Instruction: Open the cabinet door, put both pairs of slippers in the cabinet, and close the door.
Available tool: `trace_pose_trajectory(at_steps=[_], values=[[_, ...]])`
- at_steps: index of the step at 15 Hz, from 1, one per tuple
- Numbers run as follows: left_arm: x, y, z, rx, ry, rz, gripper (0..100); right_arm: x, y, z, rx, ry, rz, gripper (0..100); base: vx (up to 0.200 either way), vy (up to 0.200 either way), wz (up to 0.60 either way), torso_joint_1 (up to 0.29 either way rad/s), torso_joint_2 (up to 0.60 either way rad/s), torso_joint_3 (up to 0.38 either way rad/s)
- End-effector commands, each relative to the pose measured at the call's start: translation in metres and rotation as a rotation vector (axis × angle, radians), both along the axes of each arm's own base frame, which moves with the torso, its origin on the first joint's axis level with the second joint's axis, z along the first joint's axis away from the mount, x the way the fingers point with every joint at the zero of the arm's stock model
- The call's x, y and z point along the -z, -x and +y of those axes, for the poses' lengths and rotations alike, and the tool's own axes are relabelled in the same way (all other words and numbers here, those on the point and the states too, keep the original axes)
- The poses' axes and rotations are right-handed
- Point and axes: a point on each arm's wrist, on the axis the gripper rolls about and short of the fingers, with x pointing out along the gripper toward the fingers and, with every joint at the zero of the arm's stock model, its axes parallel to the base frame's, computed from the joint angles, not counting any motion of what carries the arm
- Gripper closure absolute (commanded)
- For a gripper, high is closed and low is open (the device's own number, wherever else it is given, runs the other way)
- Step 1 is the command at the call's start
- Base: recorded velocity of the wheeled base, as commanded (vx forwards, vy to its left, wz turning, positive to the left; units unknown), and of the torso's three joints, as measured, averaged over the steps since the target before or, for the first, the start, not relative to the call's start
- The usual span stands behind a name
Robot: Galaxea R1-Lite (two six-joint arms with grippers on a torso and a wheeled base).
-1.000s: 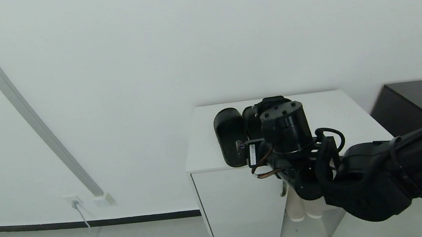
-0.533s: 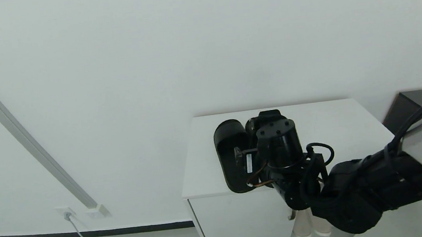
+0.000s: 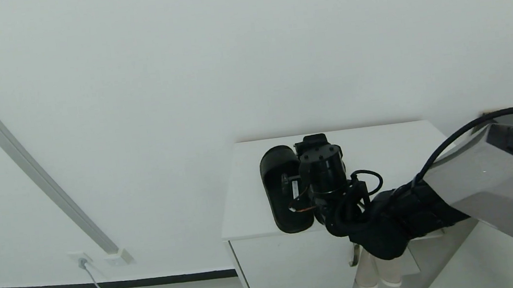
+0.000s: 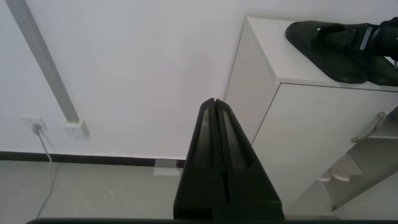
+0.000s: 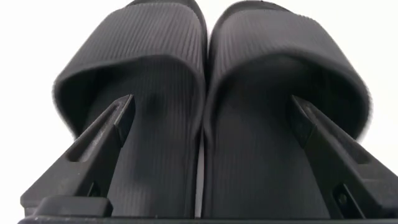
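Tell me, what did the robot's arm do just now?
The right arm reached farther forward over the cabinet top, bringing the right gripper with its open fingers over the black slippers. It has not closed on them yet. The slippers stayed put on the cabinet.

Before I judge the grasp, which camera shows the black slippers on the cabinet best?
The right wrist view: the black slippers lie side by side, close up, with the open right gripper spread before them. In the head view the right arm covers most of one. The left wrist view catches them far off on the cabinet.
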Motion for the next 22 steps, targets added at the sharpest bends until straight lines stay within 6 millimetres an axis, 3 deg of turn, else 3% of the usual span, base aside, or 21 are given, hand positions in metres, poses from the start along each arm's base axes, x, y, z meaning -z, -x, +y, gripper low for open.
trace_pose_trajectory(at_steps=[1, 6, 7, 14, 18, 22], values=[[0.000, 0.000, 0.000, -0.001, 0.001, 0.001, 100, 0.013, -0.017, 0.004, 0.013, 0.016, 0.002, 0, 0.000, 0.000, 0.00, 0.000, 0.00, 0.000], [0.000, 0.000, 0.000, -0.001, 0.001, 0.001, 100, 0.010, -0.035, 0.009, 0.010, 0.016, -0.037, 0, 0.000, 0.000, 0.00, 0.000, 0.00, 0.000], [0.000, 0.000, 0.000, -0.001, 0.001, 0.001, 100, 0.011, -0.036, 0.010, 0.010, 0.015, -0.038, 100, 0.000, 0.000, 0.00, 0.000, 0.00, 0.000], [0.000, 0.000, 0.000, -0.001, 0.001, 0.001, 100, 0.004, -0.034, 0.009, 0.013, 0.005, -0.050, 100, 0.000, 0.000, 0.00, 0.000, 0.00, 0.000], [0.000, 0.000, 0.000, -0.002, 0.001, 0.001, 100, -0.035, -0.006, -0.010, -0.014, -0.003, -0.078, 100, 0.000, 0.000, 0.00, 0.000, 0.00, 0.000], [0.000, 0.000, 0.000, -0.002, 0.001, 0.001, 100, -0.064, 0.043, -0.050, -0.114, -0.010, -0.060, 100, 0.000, 0.000, 0.00, 0.000, 0.00, 0.000]])
